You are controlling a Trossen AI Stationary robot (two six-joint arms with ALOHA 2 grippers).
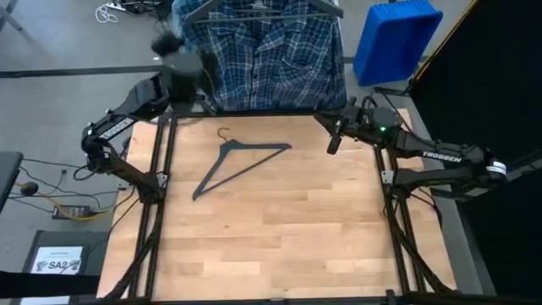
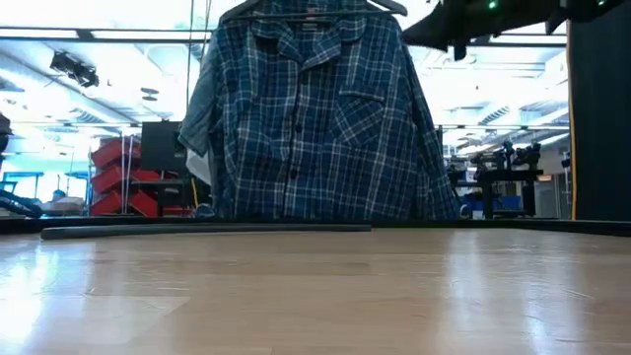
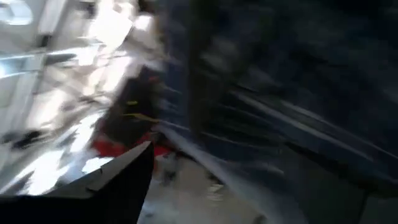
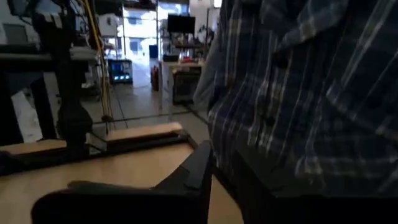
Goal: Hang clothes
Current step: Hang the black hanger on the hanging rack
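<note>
Plaid shirt (image 1: 269, 52) hangs on the rail past the table's far edge, long axis vertical, between both arms: left gripper (image 1: 182, 63) is blurred at its left side, grip state can't tell; right gripper (image 1: 333, 135) sits near its lower right corner, also can't tell; spare hanger (image 1: 240, 163) lies on table.

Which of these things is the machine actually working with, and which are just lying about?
Part of the job:
plaid shirt, hanging on a rack beyond the table
left gripper, by the shirt
right gripper, near the table's far edge

Lying about:
blue bin
spare hanger, flat on the table
</note>
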